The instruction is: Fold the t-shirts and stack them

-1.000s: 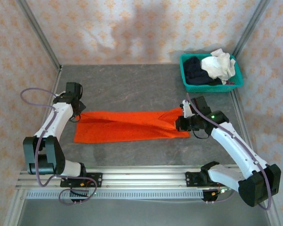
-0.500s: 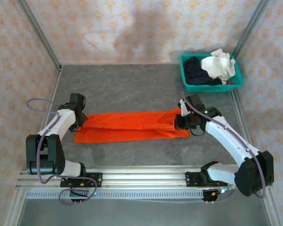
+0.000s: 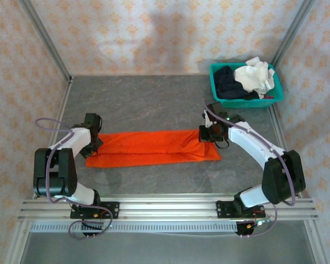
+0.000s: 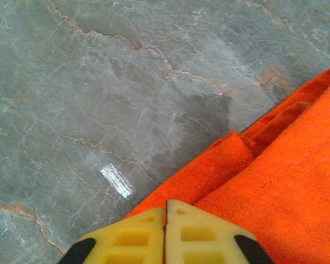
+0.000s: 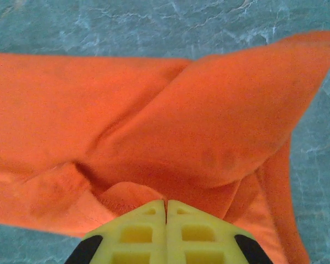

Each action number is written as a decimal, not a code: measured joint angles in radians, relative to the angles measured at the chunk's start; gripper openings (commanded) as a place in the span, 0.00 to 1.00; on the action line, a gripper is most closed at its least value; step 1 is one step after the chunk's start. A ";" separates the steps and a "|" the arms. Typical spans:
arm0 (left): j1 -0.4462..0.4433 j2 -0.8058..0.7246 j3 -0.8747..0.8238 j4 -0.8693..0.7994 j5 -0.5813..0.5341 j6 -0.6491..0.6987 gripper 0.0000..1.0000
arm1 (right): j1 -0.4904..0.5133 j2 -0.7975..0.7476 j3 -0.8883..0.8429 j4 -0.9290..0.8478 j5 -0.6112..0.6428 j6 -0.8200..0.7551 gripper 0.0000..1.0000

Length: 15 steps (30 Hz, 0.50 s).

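Observation:
The bright orange t-shirt (image 3: 154,146) lies as a long folded band across the middle of the table. My left gripper (image 3: 94,144) sits low at its left end, and in the left wrist view its yellow jaws (image 4: 165,207) are pressed together on the edge of the orange cloth (image 4: 286,181). At the band's far right corner my right gripper (image 3: 205,135) is shut. In the right wrist view a fold of the orange t-shirt (image 5: 209,126) rises into the closed jaws (image 5: 166,204). A white t-shirt (image 3: 256,77) and a dark navy one (image 3: 227,81) lie bunched in the basket.
The teal mesh basket (image 3: 246,103) stands at the back right corner. Metal frame posts and patterned walls close in the grey marbled table (image 3: 143,102). Bare table surface lies behind and in front of the orange band.
Both grippers came down toward the table with the shirt's ends, the right one shifting left. The raised right-hand fold now lies flatter and the band looks neater.

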<state>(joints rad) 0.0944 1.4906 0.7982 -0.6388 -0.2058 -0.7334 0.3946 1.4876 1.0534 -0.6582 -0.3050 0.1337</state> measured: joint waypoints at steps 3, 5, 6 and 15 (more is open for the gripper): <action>0.000 0.000 -0.012 0.000 -0.020 -0.005 0.45 | 0.000 0.057 0.023 0.003 0.018 0.004 0.30; 0.000 -0.002 -0.014 0.000 -0.031 -0.018 0.68 | 0.000 0.078 0.034 0.003 0.027 0.004 0.60; 0.000 -0.007 -0.014 0.000 -0.036 -0.019 0.83 | 0.000 0.080 0.036 0.005 0.033 0.002 0.73; -0.070 -0.105 0.054 0.004 -0.041 -0.009 1.00 | 0.044 -0.043 0.037 0.009 0.107 0.014 0.82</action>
<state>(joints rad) 0.0242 1.3857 0.8524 -0.6350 -0.2466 -0.7422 0.4385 1.4448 1.0908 -0.6491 -0.1982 0.1478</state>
